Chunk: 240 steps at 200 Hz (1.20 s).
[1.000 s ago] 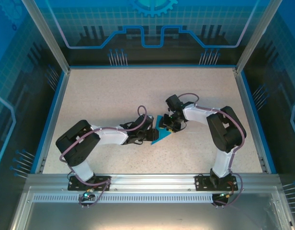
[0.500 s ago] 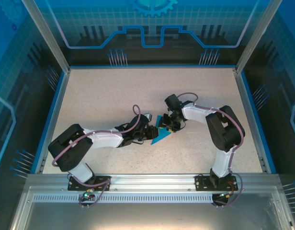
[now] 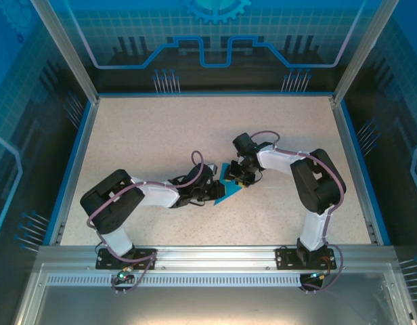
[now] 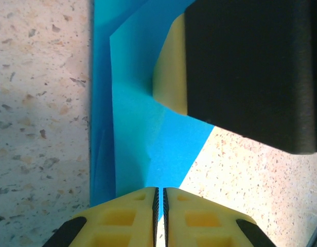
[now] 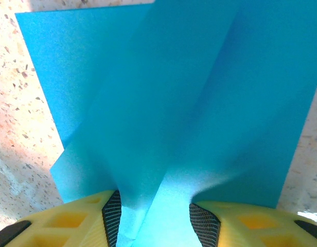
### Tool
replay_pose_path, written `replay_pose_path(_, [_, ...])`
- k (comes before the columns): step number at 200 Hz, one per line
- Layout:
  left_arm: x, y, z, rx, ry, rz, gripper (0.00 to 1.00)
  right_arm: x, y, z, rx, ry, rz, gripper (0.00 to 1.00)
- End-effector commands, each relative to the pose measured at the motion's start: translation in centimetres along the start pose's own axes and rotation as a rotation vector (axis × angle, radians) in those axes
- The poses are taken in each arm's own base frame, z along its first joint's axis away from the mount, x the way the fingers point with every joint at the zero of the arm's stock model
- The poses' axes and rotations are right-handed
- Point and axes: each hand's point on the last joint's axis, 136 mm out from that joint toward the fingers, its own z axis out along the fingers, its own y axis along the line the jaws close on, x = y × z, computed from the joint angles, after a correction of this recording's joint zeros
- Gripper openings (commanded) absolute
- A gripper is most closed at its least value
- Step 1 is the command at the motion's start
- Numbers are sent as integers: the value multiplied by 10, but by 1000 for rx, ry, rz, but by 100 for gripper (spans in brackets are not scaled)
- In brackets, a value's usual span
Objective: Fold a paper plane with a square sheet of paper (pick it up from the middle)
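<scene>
The square sheet of paper lies partly folded on the table between my two grippers, teal-blue with a point toward the near left. My left gripper reaches it from the left. In the left wrist view its yellow jaws are shut to a hairline on the sheet's near edge. My right gripper comes down on the sheet from the far right. Its jaws stand apart, and a raised fold of the sheet humps up between the pads. One right finger rests on the paper.
The speckled tabletop is bordered by a blue rim and metal frame posts. Both arm bases are bolted to the near rail. Open table surface lies behind and to both sides of the paper.
My left gripper has closed from half open onto the sheet's edge, and its arm shifted slightly. The right gripper and the paper have stayed in place.
</scene>
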Motion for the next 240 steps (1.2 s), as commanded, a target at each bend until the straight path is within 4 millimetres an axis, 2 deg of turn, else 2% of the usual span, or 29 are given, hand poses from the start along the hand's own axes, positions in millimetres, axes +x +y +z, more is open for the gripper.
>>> replay_pose_path(1, [-2,5,3,-26,3,-8,15,46,-132,57,469,136,87,50])
replay_pose_path(240, [6,32,10,-148,29,-28,14,46,-136,62,491,147,83,48])
